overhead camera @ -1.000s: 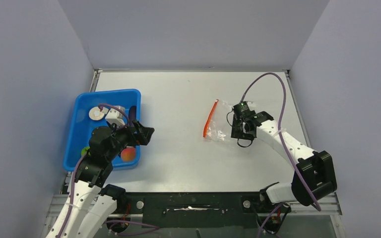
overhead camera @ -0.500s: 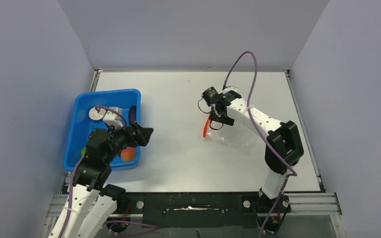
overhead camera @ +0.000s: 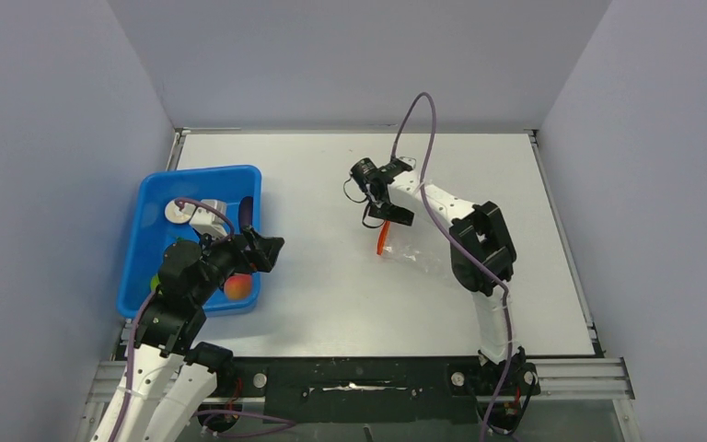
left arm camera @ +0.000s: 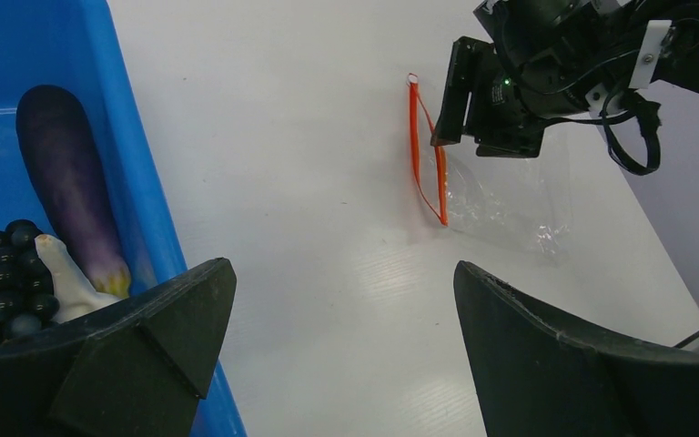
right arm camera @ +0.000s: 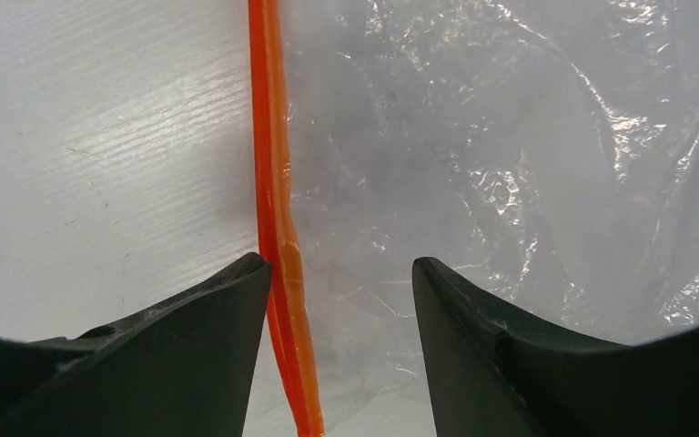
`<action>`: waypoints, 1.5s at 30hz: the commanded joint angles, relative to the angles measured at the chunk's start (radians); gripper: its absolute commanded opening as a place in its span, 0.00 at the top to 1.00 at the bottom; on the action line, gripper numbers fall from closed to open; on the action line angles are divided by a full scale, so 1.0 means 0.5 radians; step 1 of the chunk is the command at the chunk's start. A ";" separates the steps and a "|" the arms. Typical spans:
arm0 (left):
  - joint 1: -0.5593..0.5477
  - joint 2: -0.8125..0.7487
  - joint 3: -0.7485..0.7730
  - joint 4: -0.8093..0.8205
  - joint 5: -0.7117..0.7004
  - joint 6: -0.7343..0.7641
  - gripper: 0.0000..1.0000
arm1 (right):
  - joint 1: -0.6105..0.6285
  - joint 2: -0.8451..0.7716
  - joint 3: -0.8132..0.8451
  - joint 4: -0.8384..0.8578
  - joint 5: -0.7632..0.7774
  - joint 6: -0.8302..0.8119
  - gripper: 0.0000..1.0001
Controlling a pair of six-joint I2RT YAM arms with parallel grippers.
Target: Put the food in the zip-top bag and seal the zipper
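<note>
Nope, nothing readable in any of the views. No words, labels, brand marks or numbers that I can make out.
</note>
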 commanded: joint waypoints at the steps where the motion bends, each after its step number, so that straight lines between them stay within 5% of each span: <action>1: 0.015 -0.017 0.023 0.091 0.068 0.031 0.08 | 0.021 0.066 0.159 0.047 0.039 -0.028 0.40; 11: 0.015 -0.017 0.023 0.091 0.072 0.034 0.08 | 0.022 0.259 0.284 -0.082 0.159 -0.053 0.47; 20: 0.013 -0.023 0.023 0.088 0.064 0.034 0.08 | 0.034 0.074 0.099 0.007 0.239 -0.133 0.83; 27: 0.014 -0.021 0.023 0.082 0.030 0.034 0.09 | 0.100 -0.148 -0.058 0.123 0.242 -0.276 0.99; 45: 0.008 0.230 0.152 0.269 0.285 -0.411 0.25 | 0.443 -1.125 -0.722 0.725 -0.060 -0.611 1.00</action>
